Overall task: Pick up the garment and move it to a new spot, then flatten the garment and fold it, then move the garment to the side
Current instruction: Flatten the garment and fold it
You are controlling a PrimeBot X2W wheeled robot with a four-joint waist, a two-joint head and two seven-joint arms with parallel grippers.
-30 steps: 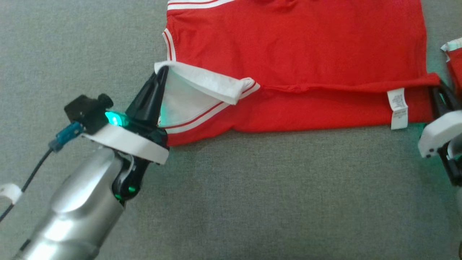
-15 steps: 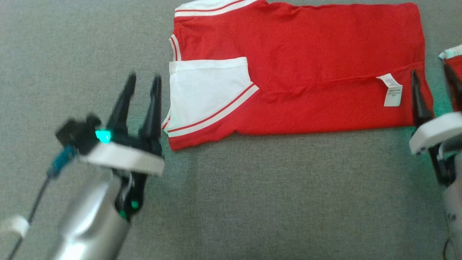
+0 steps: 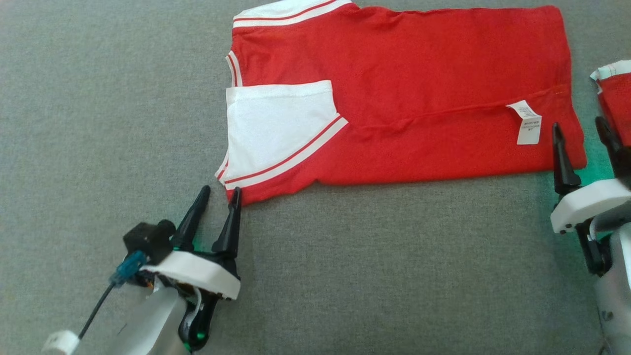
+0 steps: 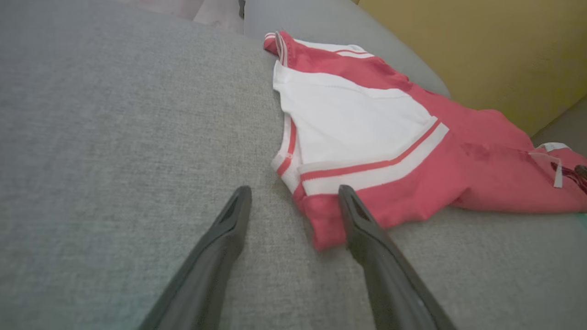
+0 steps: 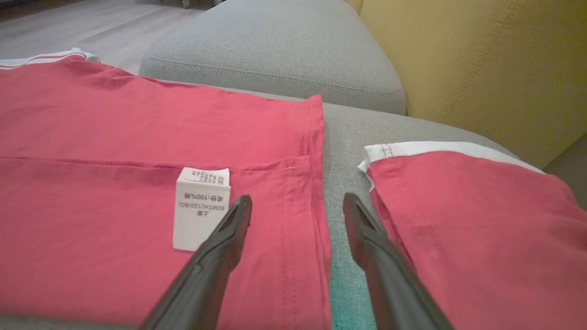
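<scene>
So the red T-shirt [image 3: 419,74] is lying flat across the upper middle of the head view, on the grey cushion [image 3: 345,276]. It looks folded lengthwise. A seam line runs across it, and the white sleeve [image 3: 276,123] with its red-and-white stripe trim lies on top at the shirt's left end.

The left gripper [image 3: 222,189] is at the lower left of the frame, fingers spread wide and holding nothing. Its tips are right at the shirt's lower left corner. In the left wrist view that red corner pokes in between the two fingers, tight against the right-hand one. I honestly can't tell if it's actually touching the cloth.

The right gripper [image 3: 578,123] is at the right edge of the frame, also wide open and empty. One finger is over the shirt's right end, just beside the white care label [image 3: 528,123]. The other is out toward a second red piece with white trim [image 3: 613,93] lying just beside the shirt. In the right wrist view a strip of grey cushion shows between the shirt's edge and that other piece, right in the gap between the fingers.

A yellow backrest [image 5: 481,59] sits in the upper right of the right wrist view.
</scene>
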